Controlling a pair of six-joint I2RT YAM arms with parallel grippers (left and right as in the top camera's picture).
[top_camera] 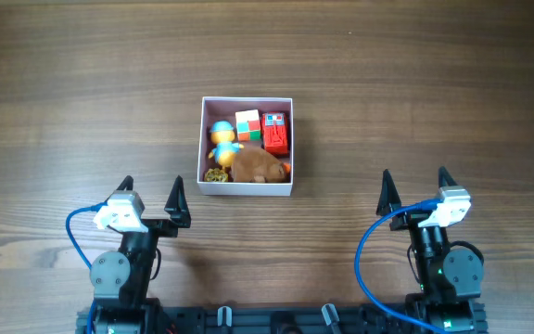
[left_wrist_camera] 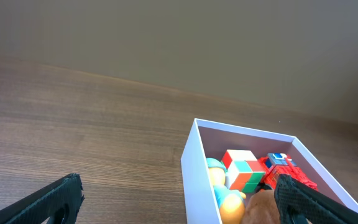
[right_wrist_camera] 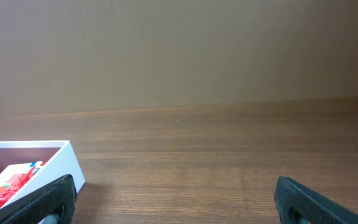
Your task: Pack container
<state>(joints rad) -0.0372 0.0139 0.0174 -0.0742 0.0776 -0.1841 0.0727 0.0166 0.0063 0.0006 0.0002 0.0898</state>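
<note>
The container [top_camera: 246, 190], a square white-walled box with a pink inside, sits at the table's middle. It holds a colourful cube [top_camera: 247, 125], a red toy [top_camera: 275, 133], a blue and yellow duck figure [top_camera: 222, 140], a brown plush [top_camera: 258, 165] and a small yellow-green item [top_camera: 215, 174]. My left gripper [top_camera: 151, 191] is open and empty, near the front left of the box. My right gripper [top_camera: 413, 186] is open and empty, to the front right. The left wrist view shows the box [left_wrist_camera: 192, 168] and the toys between the fingers [left_wrist_camera: 179, 199]. The right wrist view shows the box corner [right_wrist_camera: 64, 163] at left and the open fingers [right_wrist_camera: 174, 199].
Bare wooden tabletop [top_camera: 434, 93] surrounds the box on all sides. Blue cables [top_camera: 369, 250] loop beside each arm base at the front edge.
</note>
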